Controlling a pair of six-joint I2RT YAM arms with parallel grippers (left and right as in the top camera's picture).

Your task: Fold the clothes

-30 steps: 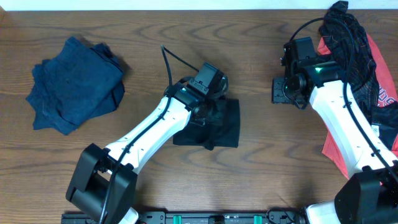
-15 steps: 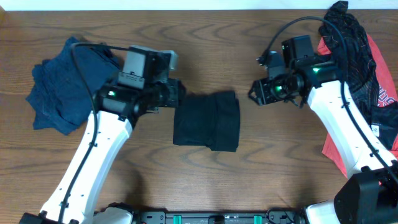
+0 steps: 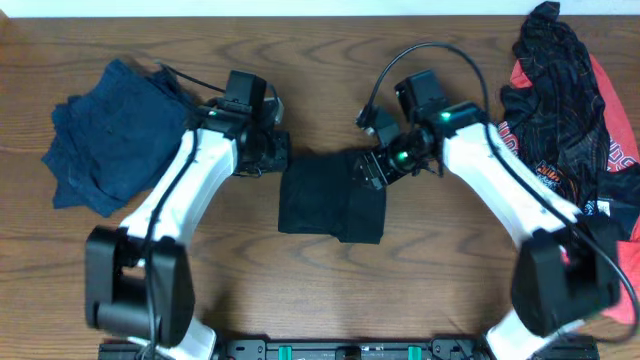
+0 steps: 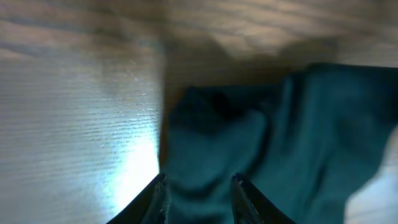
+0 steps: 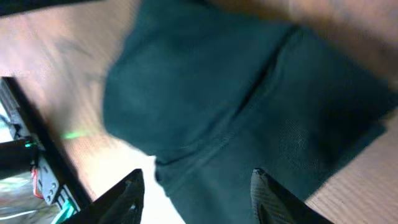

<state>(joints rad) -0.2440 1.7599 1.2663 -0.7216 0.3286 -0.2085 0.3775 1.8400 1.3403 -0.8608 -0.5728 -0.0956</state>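
At the right edge of the overhead view the red garment runs out of the picture. The black shirt with red print lies crumpled over it, so neither shows its full outline, and the right arm crosses in front of the heap lower down. On the left of the table sits a stack of dark blue clothes. Its layers overlap, and how many pieces it holds cannot be counted. One black T-shirt lies folded into a rough square at the middle of the table, well apart from both heaps. The left gripper is at the T-shirt's upper left corner. Its wrist view is blurred and shows only the tips of two fingers, parted, with dark cloth in the gap beyond them. Nothing is seen pinched, though whether the tips touch the cloth is hard to make out. The right gripper is over the T-shirt's upper right corner and hides that corner from above. Its own view shows its two fingers spread wide above the folded cloth, clamped on nothing. In all there are two arms, two grippers, one folded black T-shirt, one blue stack and one heap of two garments.
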